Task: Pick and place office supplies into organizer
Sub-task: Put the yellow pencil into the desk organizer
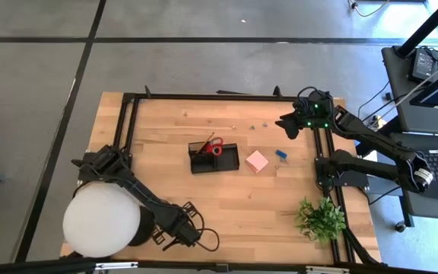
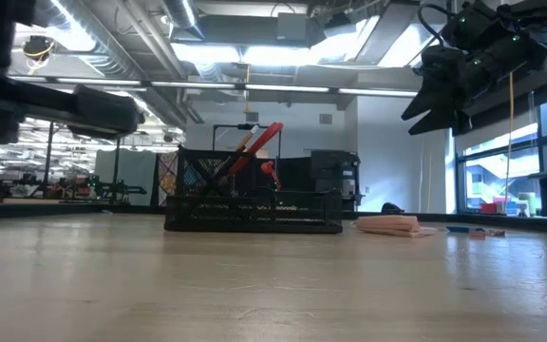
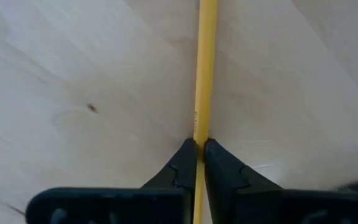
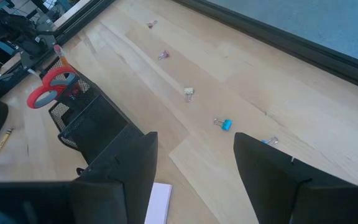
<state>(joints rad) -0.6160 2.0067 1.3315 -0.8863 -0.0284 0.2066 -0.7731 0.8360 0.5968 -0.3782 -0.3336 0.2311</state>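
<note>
A yellow pencil (image 3: 202, 68) lies on the bare wood near the table's front edge, and my left gripper (image 1: 181, 233) is shut on it. The black mesh organizer (image 1: 214, 158) stands mid-table with red-handled scissors (image 1: 214, 147) upright in it. To its right, a pink sticky-note block (image 1: 257, 160) and a small blue piece (image 1: 281, 154) rest flat on the wood. My right gripper (image 4: 194, 177) hangs open above the table's far right part, holding nothing. My left gripper pinches the pencil's shaft (image 3: 200, 134) between its two fingertips (image 3: 185, 163). The fingers come from above, pointing down, one on each side of the shaft. The pencil looks to be lying flat on the table, running on past the fingers both ways.
A large white round lamp (image 1: 101, 219) sits at the near left corner, close to the left arm. A green plant (image 1: 322, 218) stands at the near right. Several small clips (image 4: 189, 92) lie scattered on the far part of the table. Bare wood lies between the organizer and the front edge.
</note>
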